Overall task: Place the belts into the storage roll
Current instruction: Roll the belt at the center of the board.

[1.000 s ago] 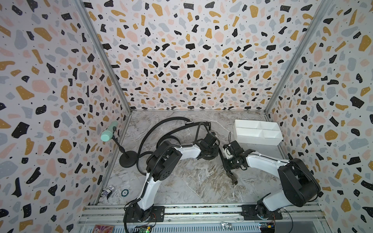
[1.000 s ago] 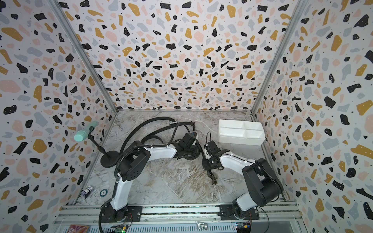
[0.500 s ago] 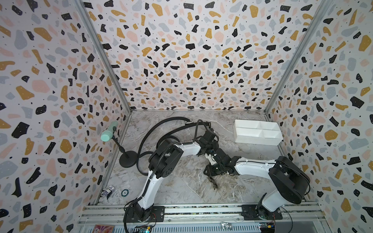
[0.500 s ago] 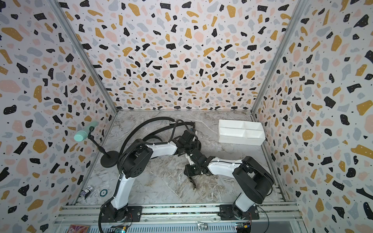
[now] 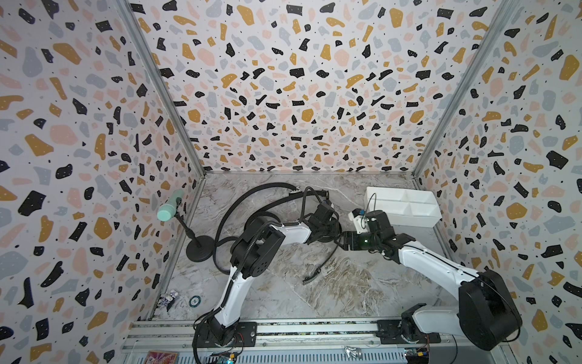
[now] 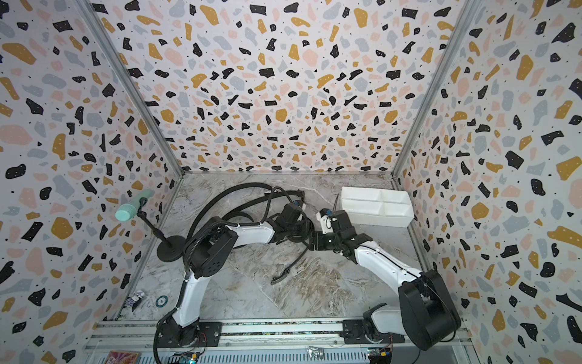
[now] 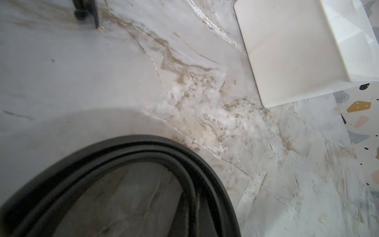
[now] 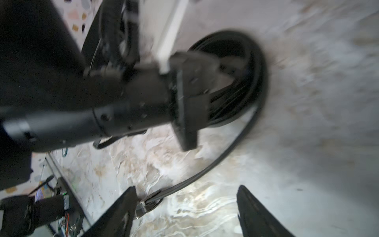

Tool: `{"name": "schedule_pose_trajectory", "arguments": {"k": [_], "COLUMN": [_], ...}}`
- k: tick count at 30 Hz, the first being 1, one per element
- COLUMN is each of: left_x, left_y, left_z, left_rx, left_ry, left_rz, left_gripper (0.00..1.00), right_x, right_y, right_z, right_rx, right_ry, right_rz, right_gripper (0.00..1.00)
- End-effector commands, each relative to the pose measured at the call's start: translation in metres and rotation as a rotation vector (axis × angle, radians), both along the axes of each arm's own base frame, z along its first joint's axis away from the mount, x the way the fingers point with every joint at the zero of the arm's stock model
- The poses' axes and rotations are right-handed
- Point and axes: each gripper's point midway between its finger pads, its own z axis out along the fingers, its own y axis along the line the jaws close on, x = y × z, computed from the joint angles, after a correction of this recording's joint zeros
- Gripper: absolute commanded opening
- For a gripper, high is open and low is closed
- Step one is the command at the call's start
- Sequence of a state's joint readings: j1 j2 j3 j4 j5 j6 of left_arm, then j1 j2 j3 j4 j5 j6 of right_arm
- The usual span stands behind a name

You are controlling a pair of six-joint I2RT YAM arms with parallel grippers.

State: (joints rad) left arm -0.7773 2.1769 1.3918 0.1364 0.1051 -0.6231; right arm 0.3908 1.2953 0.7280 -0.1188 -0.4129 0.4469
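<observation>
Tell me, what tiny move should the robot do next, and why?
Probably lower the open right gripper and close on the loose tail near its buckle. The left gripper pinches the coiled belt, but that tail lies uncurled on the table, so it likely won't fit the storage roll yet.

Coiled belts (image 7: pixel 143 156): cut off by the frame edge, left wrist view. Storage roll (image 7: pixel 287 51): likewise cropped. Right pincer (image 8: pixel 187 187): fingers cropped, whole right wrist view motion-blurred. Left pincer (image 5: pixel 330 231): tips hidden in the coil, both top views. Desk-corner oddments (image 5: pixel 170 297): too small to identify
</observation>
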Motion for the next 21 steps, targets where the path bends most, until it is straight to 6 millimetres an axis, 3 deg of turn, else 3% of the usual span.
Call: {"name": "schedule_pose_trajectory", "arguments": {"k": [1, 6, 10, 16, 21], "left_x": [-0.020, -0.020, -0.021, -0.025, -0.026], "left_y": [0.015, 0.015, 0.013, 0.009, 0.007], "left_z": [-0.043, -0.042, -0.041, -0.036, -0.022], "left_rx": [0.105, 0.105, 0.089, 0.053, 0.017], "left_ry": [0.088, 0.087, 0.090, 0.094, 0.077], "left_rz": [-0.021, -0.022, -0.022, -0.037, -0.044], "left_gripper": [0.00, 0.00, 0.00, 0.00, 0.09], "right_x": [0.013, 0.062, 0.090, 0.095, 0.092], "right_y": [-0.019, -0.021, -0.026, -0.016, -0.012], "right_z": [-0.009, -0.011, -0.025, -0.041, -0.043], "right_rx": [-0.019, -0.005, 0.015, 0.109, 0.146], "right_ry": [-0.005, -0.042, -0.019, 0.040, 0.057], "right_rz": [-0.029, -0.097, -0.164, -0.165, -0.165], "right_gripper": [0.78, 0.77, 0.74, 0.67, 0.66]}}
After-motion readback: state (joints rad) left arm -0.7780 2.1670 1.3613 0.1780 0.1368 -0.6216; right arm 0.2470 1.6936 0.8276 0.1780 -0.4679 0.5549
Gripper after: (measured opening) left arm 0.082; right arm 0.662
